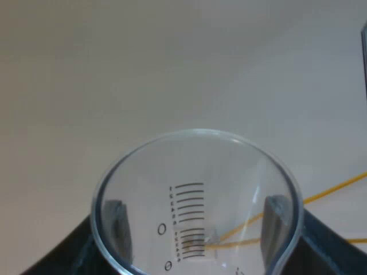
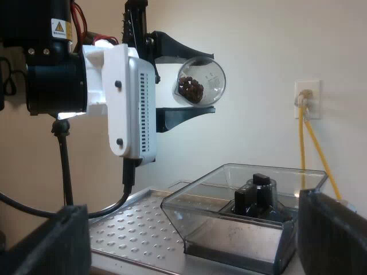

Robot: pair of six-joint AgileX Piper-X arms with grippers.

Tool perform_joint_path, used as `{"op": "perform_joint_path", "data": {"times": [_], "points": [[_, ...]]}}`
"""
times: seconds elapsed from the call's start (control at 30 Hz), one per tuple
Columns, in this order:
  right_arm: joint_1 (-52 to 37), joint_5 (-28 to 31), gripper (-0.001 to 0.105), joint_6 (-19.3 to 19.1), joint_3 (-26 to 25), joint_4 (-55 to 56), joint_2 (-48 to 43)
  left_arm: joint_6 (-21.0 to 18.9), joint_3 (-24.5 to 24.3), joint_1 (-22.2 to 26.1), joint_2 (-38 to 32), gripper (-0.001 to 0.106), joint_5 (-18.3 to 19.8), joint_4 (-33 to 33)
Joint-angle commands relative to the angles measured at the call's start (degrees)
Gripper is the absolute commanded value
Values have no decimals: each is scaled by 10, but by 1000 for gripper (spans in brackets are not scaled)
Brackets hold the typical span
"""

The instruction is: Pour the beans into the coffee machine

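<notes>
My left gripper [image 1: 195, 229] clamps the measuring glass [image 1: 198, 189] between both fingers, tipped on its side with the coffee beans [image 2: 191, 89] heaped against its lower wall, well above the open bean hopper [image 2: 218, 229] on the espresso machine [image 2: 132, 226], while my right gripper [image 2: 192, 238] hangs spread and empty near the hopper.

A measuring glass [image 2: 202, 80] tipped on its side between the fingers of the left hand [image 1: 195, 226], beans [image 2: 191, 89] lying in it, high above the bean hopper [image 2: 229, 226], hopper standing on top of the espresso machine [image 2: 129, 226], wall socket [image 2: 307, 97] behind the hopper, well apart
</notes>
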Motion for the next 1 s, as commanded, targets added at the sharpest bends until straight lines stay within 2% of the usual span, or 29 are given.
{"op": "perform_joint_path", "data": {"times": [0.03, 0.23, 0.3, 0.37, 0.4, 0.47, 0.53, 0.77, 1.0], "points": [[2, 2, 79, -6, -3, -3, -4, 45, 5, -2, -1, 26, -10, -10], [2, 2, 79, -6, -3, -3, -4, 70, 22, -2, -1, 26, -9, -7], [2, 2, 79, -6, -3, -3, -4, 98, 35, -2, -1, 26, -9, -7], [2, 2, 79, -6, -3, -3, -4, 128, 41, -2, -1, 26, -9, -7], [2, 2, 79, -6, -3, -3, -4, 179, 45, -2, -1, 26, -9, -7], [2, 2, 79, -6, -3, -3, -4, 242, 52, -2, -1, 26, -9, -7], [2, 2, 79, -6, -3, -3, -4, 267, 57, -2, -1, 26, -9, -7], [2, 2, 79, -6, -3, -3, -4, 313, 58, -2, -1, 26, -9, -12], [2, 2, 79, -6, -3, -3, -4, 313, 58, -2, -1, 26, -6, -12]]}}
